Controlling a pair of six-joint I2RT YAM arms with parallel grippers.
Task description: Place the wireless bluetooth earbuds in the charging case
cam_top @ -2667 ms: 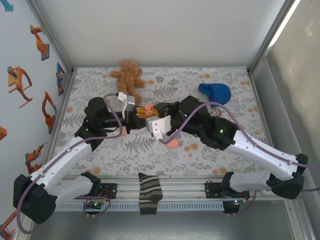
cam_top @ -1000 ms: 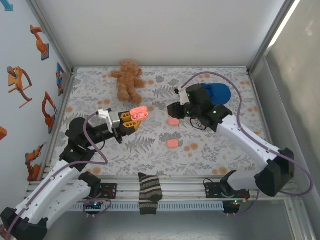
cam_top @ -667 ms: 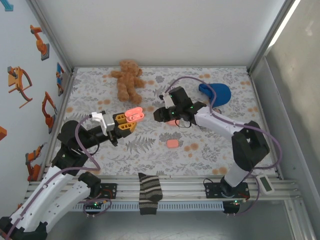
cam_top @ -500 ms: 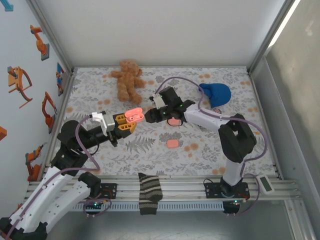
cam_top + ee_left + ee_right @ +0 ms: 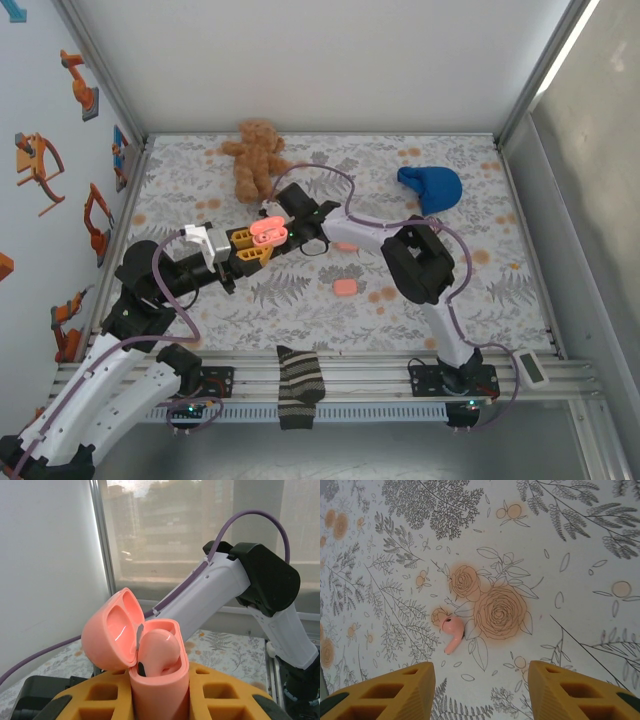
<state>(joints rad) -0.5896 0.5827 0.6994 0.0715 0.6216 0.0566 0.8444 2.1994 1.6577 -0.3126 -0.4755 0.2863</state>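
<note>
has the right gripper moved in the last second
Yes. In the top view the right gripper has swung left, away from the blue cloth toward the teddy bear, and now hangs open over an earbud on the table.

The overhead camera looks down from behind the arms onto the floral-patterned desk (image 5: 500,290). The left wrist camera faces level, sideways. The camera above the right claw (image 5: 481,682) stares down at a slant, close, at that same desk.

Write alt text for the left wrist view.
An open salmon-pink charging case stands upright, clamped by the left gripper between its yellow fingers, lid hinged back to the left, one earbud seated inside. Behind it, the right arm's white and black links cross before a window.
</note>
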